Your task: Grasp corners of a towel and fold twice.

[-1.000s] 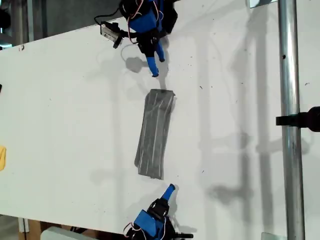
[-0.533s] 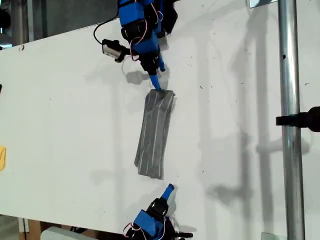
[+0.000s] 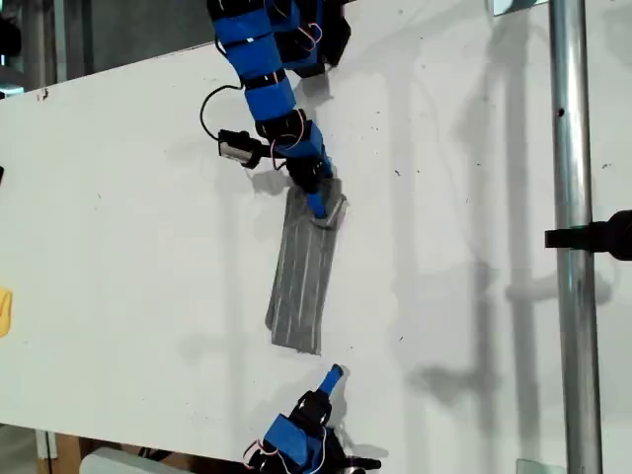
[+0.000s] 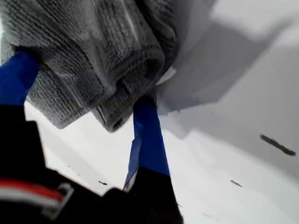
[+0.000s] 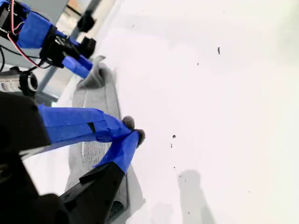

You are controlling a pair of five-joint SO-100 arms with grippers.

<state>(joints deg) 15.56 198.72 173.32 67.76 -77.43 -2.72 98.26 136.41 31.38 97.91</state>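
The grey striped towel (image 3: 304,272) lies folded into a long narrow strip in the middle of the white table (image 3: 128,197). My first gripper (image 3: 318,205) reaches in from the exterior view's top and presses on the towel's far end. In the first wrist view its blue fingers (image 4: 147,135) stand apart, open, with the bunched towel (image 4: 93,46) end and a corner between them. My second gripper (image 3: 334,373) sits shut and empty just past the strip's near end, at the exterior view's bottom. Its fingertips (image 5: 133,135) meet above the bare table.
A metal pole (image 3: 568,237) with a black clamp (image 3: 602,235) runs down the exterior view's right. A small yellow object (image 3: 4,311) shows at that view's left edge. The table's edge runs close behind each arm's base.
My first arm has reached down from beyond the towel onto its far end, and the fabric there has bunched up. My second gripper has hardly moved.
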